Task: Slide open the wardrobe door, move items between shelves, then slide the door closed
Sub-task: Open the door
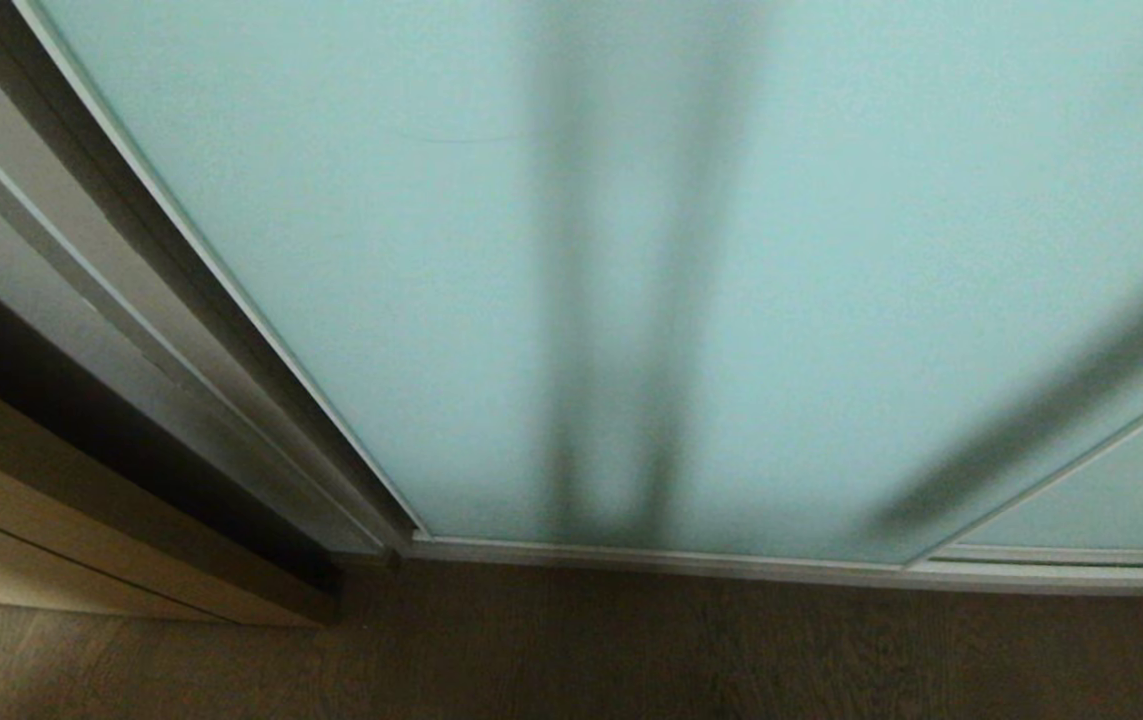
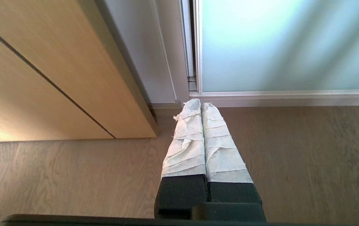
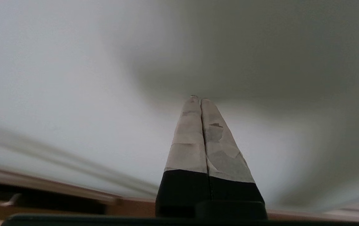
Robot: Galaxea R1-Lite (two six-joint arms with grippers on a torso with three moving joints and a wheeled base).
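The sliding wardrobe door [image 1: 531,250], frosted aqua glass in a thin silver frame, fills most of the head view and stands slightly open at the left jamb. Long dark shadows lie across it. Neither arm shows in the head view. My left gripper [image 2: 200,105] is shut and empty, hanging low over the floor and pointing at the door's [image 2: 276,47] bottom left corner. My right gripper [image 3: 199,99] is shut with nothing in it. Its tips are close to a pale frosted surface [image 3: 72,78], and I cannot tell whether they touch it. The shelves are hidden behind the door.
A light wooden cabinet [image 1: 51,520] [image 2: 41,78] stands left of the wardrobe beside the grey-white jamb [image 1: 81,260]. A second glass panel [image 1: 1111,490] overlaps at the lower right. Wood floor [image 1: 631,650] runs along the silver bottom rail [image 1: 731,565].
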